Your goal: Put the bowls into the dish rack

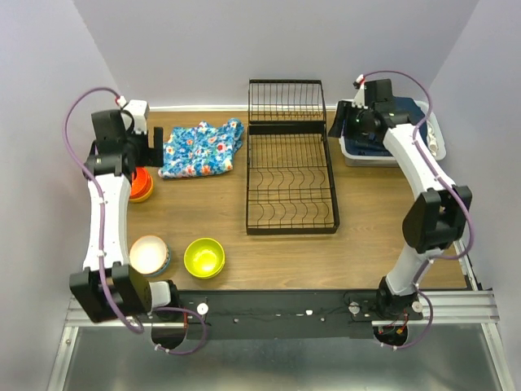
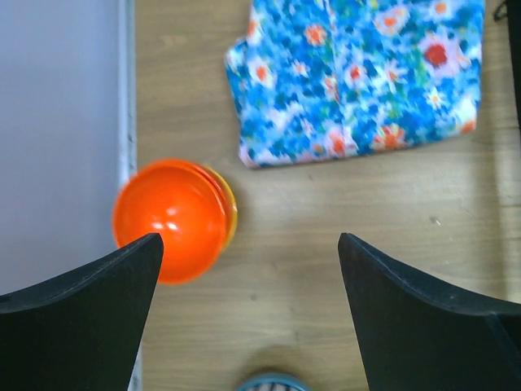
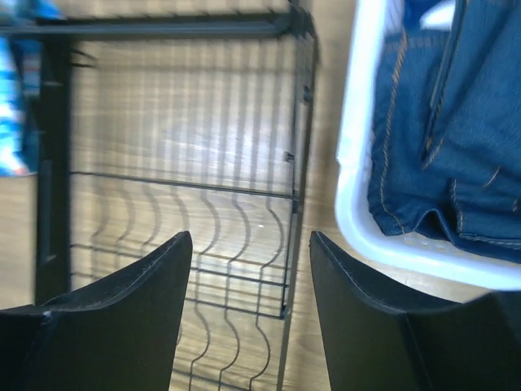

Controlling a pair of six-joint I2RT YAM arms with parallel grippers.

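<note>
Three spots on the bench (image 1: 366, 244) hold bowls, none inside the dish rack (image 1: 291, 183): the red-orange bowl (image 2: 169, 218), nested on a yellow one (image 2: 231, 213), lies well left of the rack, the lime-green bowl (image 1: 203, 257) and the pale bowl (image 1: 150, 254) off its near left corner. The left claw (image 2: 248, 248) hangs released and wide, the red-orange bowl close by one finger; I judge it should centre one finger over the rim before pinching. The right claw (image 3: 248, 240), parted and empty, hovers at the rack's right edge beside the white basket (image 3: 352, 179) of jeans
</note>
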